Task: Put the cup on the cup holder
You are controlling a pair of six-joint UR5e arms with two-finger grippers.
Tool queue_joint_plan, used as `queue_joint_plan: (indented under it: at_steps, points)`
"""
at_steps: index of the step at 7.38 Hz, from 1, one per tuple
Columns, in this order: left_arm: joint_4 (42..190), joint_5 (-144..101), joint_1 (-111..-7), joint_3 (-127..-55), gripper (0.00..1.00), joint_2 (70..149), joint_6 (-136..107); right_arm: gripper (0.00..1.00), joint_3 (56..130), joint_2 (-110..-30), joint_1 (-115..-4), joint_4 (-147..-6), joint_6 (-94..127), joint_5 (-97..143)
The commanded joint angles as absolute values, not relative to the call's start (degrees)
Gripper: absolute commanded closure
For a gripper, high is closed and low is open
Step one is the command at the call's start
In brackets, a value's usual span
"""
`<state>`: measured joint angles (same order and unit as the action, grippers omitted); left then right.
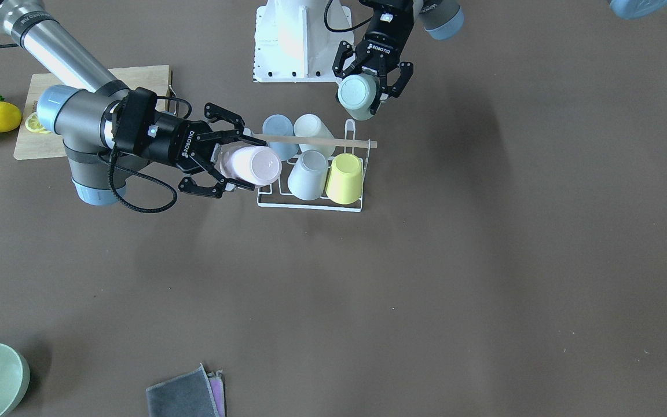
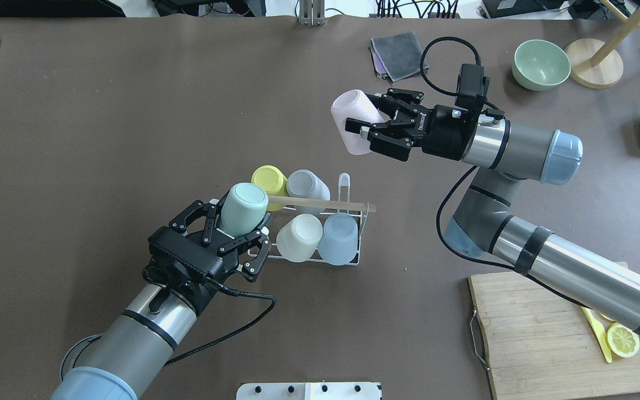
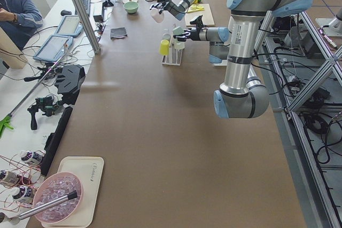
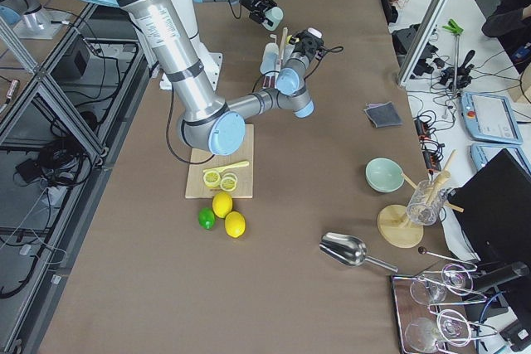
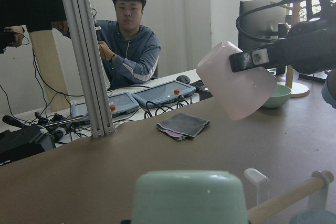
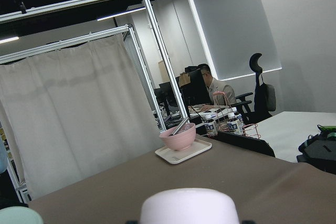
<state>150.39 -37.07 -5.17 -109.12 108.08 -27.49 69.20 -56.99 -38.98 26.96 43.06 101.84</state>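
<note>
The mint cup (image 2: 245, 206) is clamped between the fingers of the left gripper (image 2: 239, 218). It is held tilted, with its bottom turned up and away from the gripper. It is seen above the end of the holder (image 2: 344, 180) nearest that arm, close by the tip of the wooden rod (image 2: 325, 205). Whether cup and rod touch cannot be told.

The pink cup (image 2: 348, 111) is clamped in the right gripper (image 2: 365, 118), its bottom likewise turned away from the gripper. It is held tilted in the air, well above the table (image 2: 131, 122). In the overhead view it is seen apart from the holder, on the far side.

4 cups are set upside down on the holder, 2 on each side of the rod. The yellow (image 2: 269, 179) and grey (image 2: 308, 184) ones are on the far side. The white (image 2: 299, 238) and blue (image 2: 339, 239) ones are on the robot's side.

A cutting board (image 2: 542, 333) with a lemon slice (image 2: 623, 340) lies under the right arm. A green bowl (image 2: 541, 64) and a folded cloth (image 2: 396, 54) are seen at the table's far edge.
</note>
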Motion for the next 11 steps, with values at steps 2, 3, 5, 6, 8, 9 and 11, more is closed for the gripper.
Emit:
queue_joint_plan:
  at_steps: [2, 3, 5, 6, 8, 9, 11]
  points:
    - [150.0, -34.2, -4.9, -107.1, 0.67, 109.2, -27.9, 1.00, 68.2, -56.8, -36.7, 27.4, 40.9, 102.3]
    - [149.9, -33.4, -4.9, -106.8, 0.67, 109.2, -28.2, 1.00, 68.2, -56.8, -36.8, 26.9, 40.9, 105.2]
    - [149.9, -32.5, -5.2, -106.2, 0.68, 109.9, -28.3, 1.00, 68.2, -56.8, -36.9, 26.9, 40.9, 109.9]
    - [149.9, -32.6, -5.4, -105.5, 0.68, 110.2, -28.4, 1.00, 68.3, -56.8, -37.3, 27.0, 40.9, 110.0]
    - [149.8, -32.6, -5.5, -103.5, 0.68, 111.2, -30.7, 1.00, 68.2, -56.3, -39.3, 27.1, 41.0, 109.9]
    - [149.7, -32.6, -5.5, -103.2, 0.68, 111.7, -30.8, 1.00, 68.2, -56.2, -39.3, 27.0, 41.0, 109.5]
    - [149.7, -32.6, -5.5, -102.8, 0.69, 112.1, -30.8, 1.00, 66.5, -54.9, -39.2, 27.0, 41.0, 109.3]
